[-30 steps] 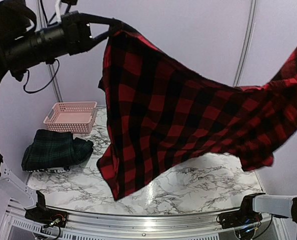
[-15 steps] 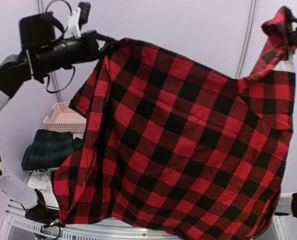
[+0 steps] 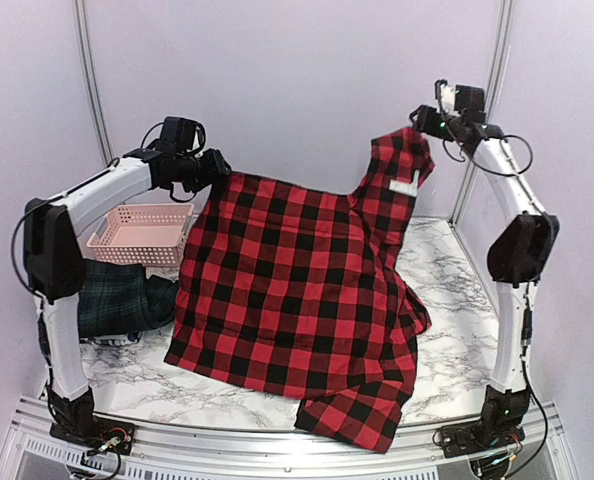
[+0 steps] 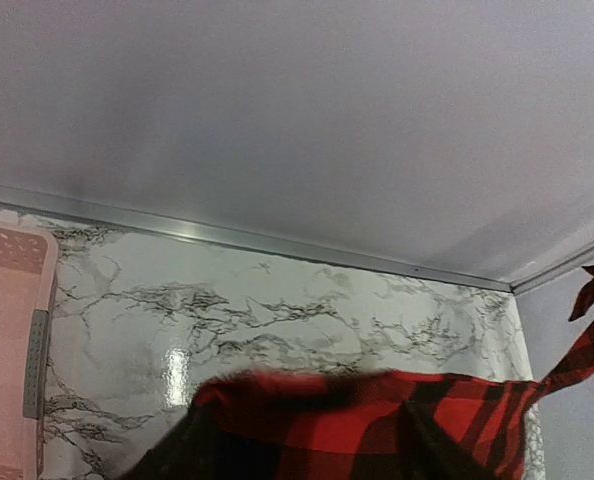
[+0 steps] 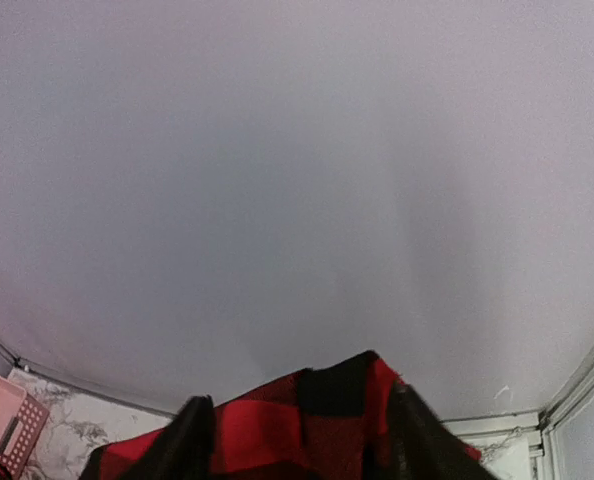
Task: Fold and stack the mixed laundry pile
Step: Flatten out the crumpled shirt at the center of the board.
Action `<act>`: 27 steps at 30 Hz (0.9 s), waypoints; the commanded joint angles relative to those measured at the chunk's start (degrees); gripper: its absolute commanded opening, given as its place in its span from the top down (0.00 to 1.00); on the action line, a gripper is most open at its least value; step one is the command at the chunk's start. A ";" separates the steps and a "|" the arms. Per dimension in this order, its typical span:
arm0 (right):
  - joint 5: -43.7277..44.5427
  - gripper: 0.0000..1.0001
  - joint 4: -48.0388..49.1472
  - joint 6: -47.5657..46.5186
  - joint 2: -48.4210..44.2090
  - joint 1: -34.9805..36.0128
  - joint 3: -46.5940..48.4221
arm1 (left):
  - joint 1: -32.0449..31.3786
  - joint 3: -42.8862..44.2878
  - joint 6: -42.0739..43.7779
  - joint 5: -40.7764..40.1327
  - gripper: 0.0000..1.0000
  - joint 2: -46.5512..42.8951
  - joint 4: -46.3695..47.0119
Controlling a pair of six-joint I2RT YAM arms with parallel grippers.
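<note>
The red-and-black checked shirt is spread between my two raised arms, its lower part lying on the marble table near the front edge. My left gripper is at its upper left corner. My right gripper is at its high right corner, above a white label. In the left wrist view my left gripper has its dark fingers well apart, with the blurred shirt edge between them. My right gripper likewise stands open around a shirt peak. A dark green plaid garment lies at the left.
A pink lattice basket stands at the back left, behind the green garment; its edge shows in both wrist views, basket and basket. Lilac walls close in the table at the back and on both sides.
Both arms have swung the shirt away from the camera toward the back wall, and its hem has come down onto the table. Both grippers' jaws have parted from shut.
</note>
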 commanded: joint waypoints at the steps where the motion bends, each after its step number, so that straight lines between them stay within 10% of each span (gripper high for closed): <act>1: 3.42 0.02 -11.61 -0.56 4.83 1.73 1.51 | 1.77 6.73 -1.81 1.03 0.02 4.52 -4.58; 5: 4.92 0.01 -4.84 -1.47 -6.36 2.63 -23.20 | 1.80 2.30 1.19 -2.90 0.01 0.61 -5.01; 14: -3.97 0.02 -9.98 -2.82 -17.90 8.00 -44.03 | -0.87 -14.78 6.48 0.97 0.01 -8.72 -5.63; 27: -14.49 0.37 -3.71 1.61 -30.63 1.95 -74.90 | -7.97 -25.90 7.22 4.52 0.01 -6.91 -5.60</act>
